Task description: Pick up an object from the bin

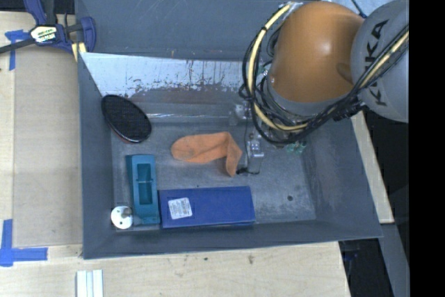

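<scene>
My gripper hangs below the arm's wrist, low over the middle of the bin floor. It is right at the right end of an orange cloth, which lies crumpled across the centre with its right end folded downward. Whether the gripper touches the cloth I cannot tell. Just below the cloth, a flat dark blue box with a white label lies along the front wall.
A blue rectangular holder stands left of the box, with a small white round thing at the front left corner. A black oval object lies at the back left. Bare floor shows to the right of the gripper.
</scene>
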Controlling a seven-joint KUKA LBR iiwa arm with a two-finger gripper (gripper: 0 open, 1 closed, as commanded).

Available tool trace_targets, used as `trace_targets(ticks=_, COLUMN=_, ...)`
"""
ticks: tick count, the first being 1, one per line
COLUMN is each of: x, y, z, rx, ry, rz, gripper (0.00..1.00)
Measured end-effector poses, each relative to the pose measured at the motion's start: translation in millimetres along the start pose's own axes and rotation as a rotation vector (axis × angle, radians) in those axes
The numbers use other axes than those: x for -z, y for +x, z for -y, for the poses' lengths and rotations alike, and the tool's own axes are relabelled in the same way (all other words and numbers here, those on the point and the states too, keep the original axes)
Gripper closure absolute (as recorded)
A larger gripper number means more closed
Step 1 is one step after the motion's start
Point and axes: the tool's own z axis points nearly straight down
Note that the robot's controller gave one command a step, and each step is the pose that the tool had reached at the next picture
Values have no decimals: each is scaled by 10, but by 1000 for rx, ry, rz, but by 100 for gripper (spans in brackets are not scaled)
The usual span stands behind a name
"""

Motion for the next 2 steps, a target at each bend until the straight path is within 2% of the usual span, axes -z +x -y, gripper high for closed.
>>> trace_targets(ticks=1, x=-464, y=-145, z=-24, rx=2, ry=-1, rz=8, gripper=0)
trace_targets(ticks=2, x=-1068, y=-67, z=-116, rx=9, ry=0, rz=1, gripper=0)
